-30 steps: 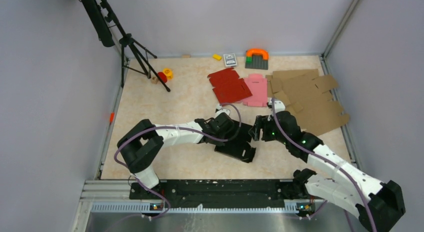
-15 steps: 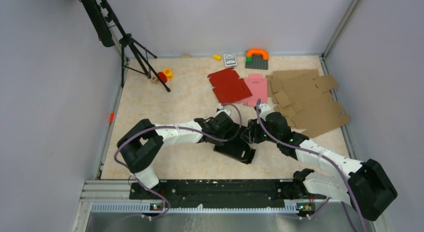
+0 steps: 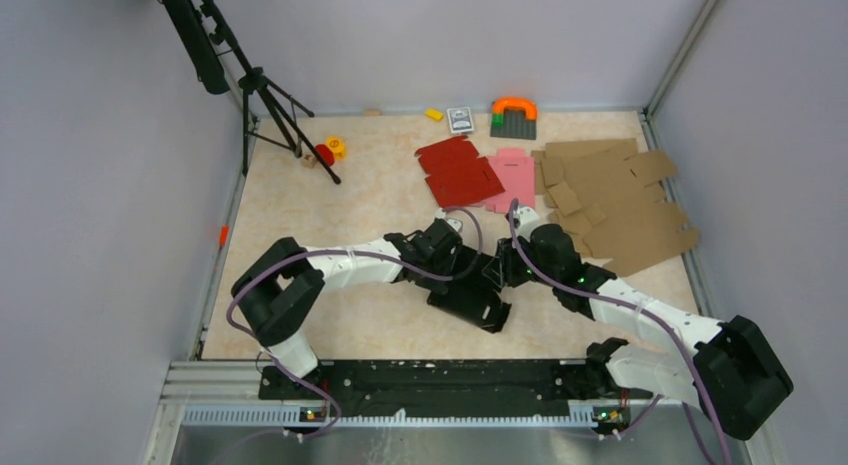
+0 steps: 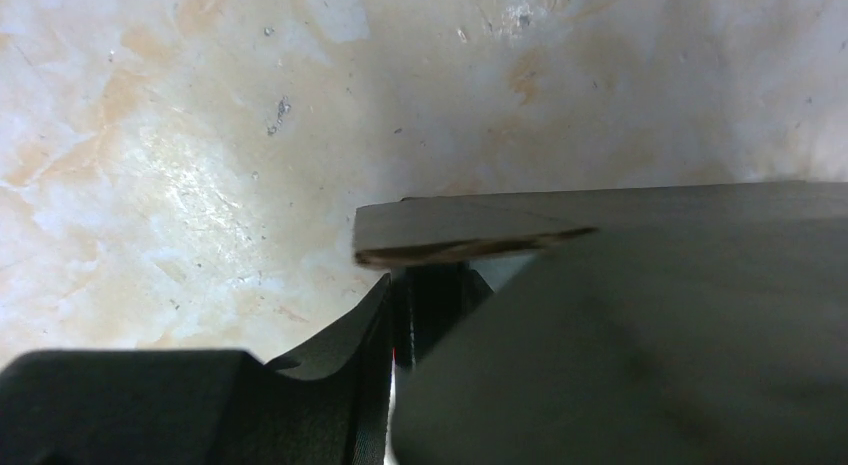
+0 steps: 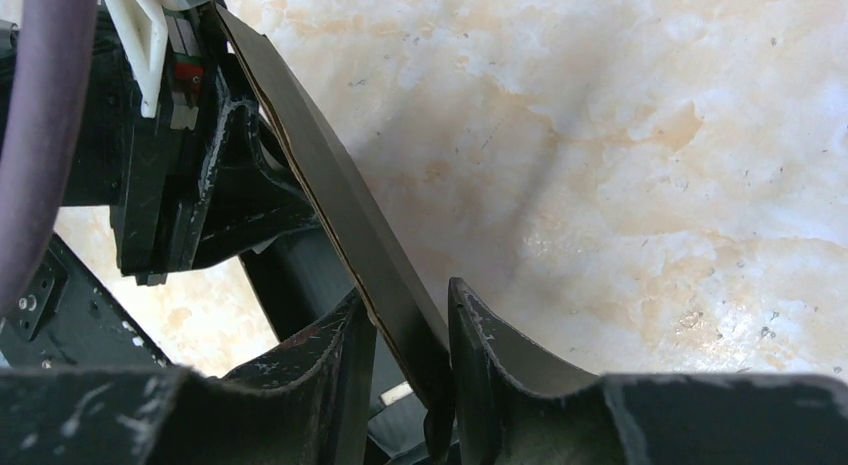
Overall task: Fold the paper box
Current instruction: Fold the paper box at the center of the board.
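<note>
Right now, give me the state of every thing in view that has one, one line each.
paper box, partly folded, one flap standing up.
right claw, part open around the raised flap.
left claw, at the flap; open or shut unclear.
red blank, flat, unfolded.
pink blank, flat, unfolded.
brown cardboard blanks, flat, overlapping.

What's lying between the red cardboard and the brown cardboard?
A pink cardboard blank lies between the red cardboard and the brown cardboard, in the top view.
</note>
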Tool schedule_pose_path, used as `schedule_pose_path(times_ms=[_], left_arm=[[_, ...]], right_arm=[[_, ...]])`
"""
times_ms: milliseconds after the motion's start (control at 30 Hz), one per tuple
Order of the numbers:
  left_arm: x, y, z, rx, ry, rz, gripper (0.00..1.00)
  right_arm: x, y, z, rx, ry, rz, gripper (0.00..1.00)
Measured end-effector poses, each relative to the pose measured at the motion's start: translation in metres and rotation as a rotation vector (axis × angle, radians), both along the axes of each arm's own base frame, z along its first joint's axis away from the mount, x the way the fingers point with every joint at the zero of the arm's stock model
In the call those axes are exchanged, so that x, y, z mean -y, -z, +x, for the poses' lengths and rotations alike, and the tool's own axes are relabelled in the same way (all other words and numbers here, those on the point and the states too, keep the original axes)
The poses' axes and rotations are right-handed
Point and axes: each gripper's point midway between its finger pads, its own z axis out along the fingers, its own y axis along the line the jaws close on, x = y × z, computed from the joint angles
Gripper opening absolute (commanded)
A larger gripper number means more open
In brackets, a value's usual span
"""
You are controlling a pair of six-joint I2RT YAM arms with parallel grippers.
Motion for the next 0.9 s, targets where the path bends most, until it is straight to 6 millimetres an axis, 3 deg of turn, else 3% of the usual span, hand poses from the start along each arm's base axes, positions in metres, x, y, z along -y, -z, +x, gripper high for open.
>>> schedule_pose_path(times_ms=[200, 300, 467, 533, 600, 667, 833, 900], left_arm=[[-0.004, -0.001, -0.007, -0.06, 0.007, -0.054, 0.35], [-0.006, -0.002, -0.011, -0.082, 0.01, -0.072, 0.15], [-0.011, 0.0, -0.014, -0.12, 0.002, -0.115, 0.15], [-0.012, 0.0, -0.014, -0.127, 0.001, -0.125, 0.15], [-0.012, 0.0, -0.014, -0.128, -0.001, -0.126, 0.14], [-0.012, 0.0, -0.014, -0.127, -0.001, -0.126, 0.13], [-0.013, 0.0, -0.013, -0.12, -0.003, -0.126, 0.1], [-0.014, 0.0, -0.013, -0.116, -0.005, -0.125, 0.1]], right_arm=[[0.0, 0.0, 0.0, 0.004, -0.002, -0.003, 0.29], [0.0, 0.0, 0.0, 0.004, -0.003, -0.003, 0.29], [0.0, 0.0, 0.0, 0.004, -0.003, -0.002, 0.33], [0.0, 0.0, 0.0, 0.005, -0.003, -0.002, 0.41], [0.0, -0.001, 0.0, 0.007, -0.002, -0.001, 0.56], [0.002, -0.003, 0.0, 0.009, 0.005, 0.0, 0.6], [0.014, -0.013, -0.006, 0.018, 0.05, -0.004, 0.59], [0.019, -0.022, -0.01, 0.027, 0.071, 0.007, 0.53]])
